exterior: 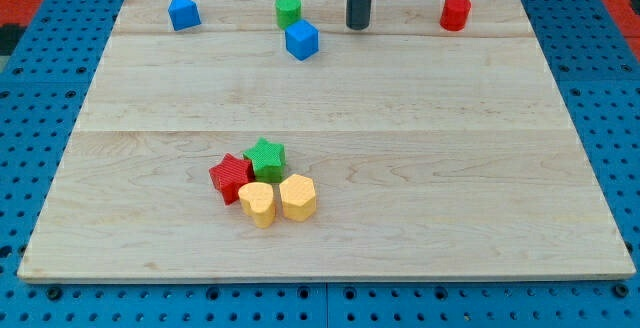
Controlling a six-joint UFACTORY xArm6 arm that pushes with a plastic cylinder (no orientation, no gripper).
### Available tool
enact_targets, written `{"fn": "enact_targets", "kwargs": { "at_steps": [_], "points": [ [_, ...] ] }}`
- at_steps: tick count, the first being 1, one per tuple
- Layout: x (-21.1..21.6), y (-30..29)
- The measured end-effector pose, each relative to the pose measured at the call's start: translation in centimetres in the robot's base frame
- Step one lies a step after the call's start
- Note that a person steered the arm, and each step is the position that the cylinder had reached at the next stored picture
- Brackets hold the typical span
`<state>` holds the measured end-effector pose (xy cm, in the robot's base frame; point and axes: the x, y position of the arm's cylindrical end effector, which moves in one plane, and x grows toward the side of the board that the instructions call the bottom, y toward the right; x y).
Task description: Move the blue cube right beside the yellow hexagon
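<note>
Blue cube (301, 40) near board's (330, 128) top edge

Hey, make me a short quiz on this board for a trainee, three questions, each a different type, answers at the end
1. True or false: the blue cube is touching the yellow hexagon.
2. Multiple choice: which block lies nearest my tip? A) red cylinder B) blue cube C) red star
3. Fill in: the green star sits in a cluster with the red star, the yellow hexagon and the yellow ____.

Key:
1. False; the cube is near the view's top, the hexagon far toward the view's bottom.
2. B; the tip stands to the cube's right, apart from it.
3. Heart.
</note>
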<state>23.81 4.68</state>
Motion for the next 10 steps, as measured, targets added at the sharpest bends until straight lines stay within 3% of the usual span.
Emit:
{"fn": "enact_targets", "kwargs": {
  "at_steps": [1, 2, 4, 6, 7, 8, 10],
  "points": [
    [0.1, -5.3],
    [7.4, -8.3],
    [16.7, -5.8],
    [7.0, -8.3],
    [8.5, -13.8],
    [18.2, -9.7],
    [23.1, -4.1]
  ]
}}
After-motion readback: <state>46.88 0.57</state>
